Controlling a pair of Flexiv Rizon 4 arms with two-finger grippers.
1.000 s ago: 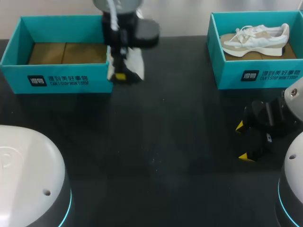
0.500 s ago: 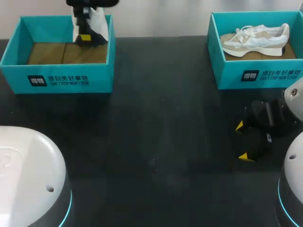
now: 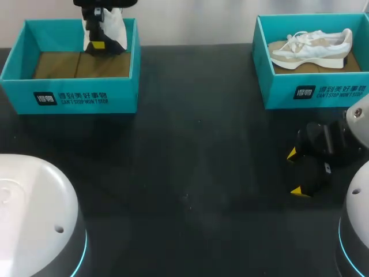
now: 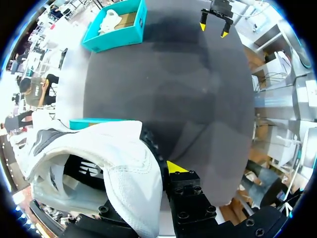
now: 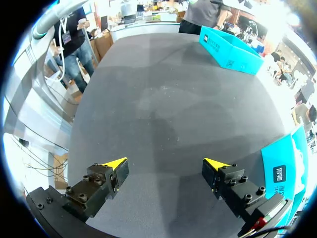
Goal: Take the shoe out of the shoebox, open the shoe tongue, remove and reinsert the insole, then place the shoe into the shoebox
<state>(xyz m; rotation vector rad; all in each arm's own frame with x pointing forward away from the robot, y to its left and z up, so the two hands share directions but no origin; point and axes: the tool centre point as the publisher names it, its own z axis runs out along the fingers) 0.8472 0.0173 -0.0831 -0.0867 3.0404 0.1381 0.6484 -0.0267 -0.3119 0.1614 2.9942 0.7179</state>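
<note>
Left hand (image 3: 98, 45) is closed on the shoe (image 3: 113, 27). In the left wrist view the white upper (image 4: 116, 163) fills the gap between the fingers and only one yellow tip shows, the other hidden behind the shoe.

The shoe hangs clear of the surface (image 3: 190, 173), with nothing under it but the box. Its long axis looks closer to upright than flat, running down from the hand. Which end points down I can't tell.

The key relation is that the left shoebox (image 3: 69, 99) lies directly below the hand, and the shoe sits over the box's far wall near its right corner. The brown floor of the box is below the hand and nearer to the robot. The box's long axis runs crosswise to the hanging shoe, so my guess is the shoe has to tip flat and come slightly nearer before it fits inside. The insole is visible inside the shoe, but I can't judge that step.

The left arm is clearly the one in play.

Right hand (image 3: 295, 172) is low over the surface with its fingers spread and nothing between them. The right shoebox (image 3: 314, 92) is just beyond and beside it, holding a second shoe (image 3: 311, 49) that lies flat, lengthwise along the box. The held shoe is well away across the surface from this hand.
</note>
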